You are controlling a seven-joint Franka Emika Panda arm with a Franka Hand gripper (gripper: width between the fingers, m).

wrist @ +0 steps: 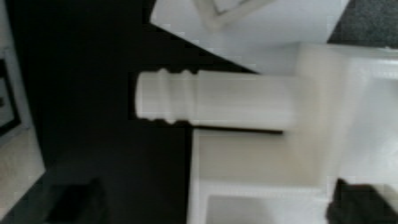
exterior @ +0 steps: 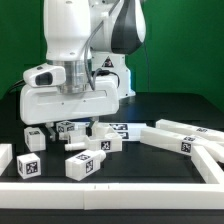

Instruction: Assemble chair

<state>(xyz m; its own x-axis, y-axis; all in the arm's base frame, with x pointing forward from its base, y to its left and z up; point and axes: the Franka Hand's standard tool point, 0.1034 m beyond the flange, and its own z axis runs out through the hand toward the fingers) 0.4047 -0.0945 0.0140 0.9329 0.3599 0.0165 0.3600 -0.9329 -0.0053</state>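
Note:
Loose white chair parts with black-and-white tags lie on the black table. My gripper (exterior: 88,127) hangs low over a cluster of them (exterior: 108,135) in the middle of the exterior view. In the wrist view a chunky white part (wrist: 294,110) with a round ribbed peg (wrist: 178,97) sticking out sideways lies right under the hand. My gripper (wrist: 214,205) is open. One dark fingertip (wrist: 75,203) stands over bare table beside the part, the other (wrist: 365,203) at the part's far side. Neither visibly presses on it, and nothing is lifted.
Two long white bars (exterior: 178,137) lie toward the exterior view's right. Small tagged blocks (exterior: 33,165) (exterior: 85,166) sit in front, another (exterior: 5,160) at the left edge. A raised white border (exterior: 120,187) runs along the table's front and right.

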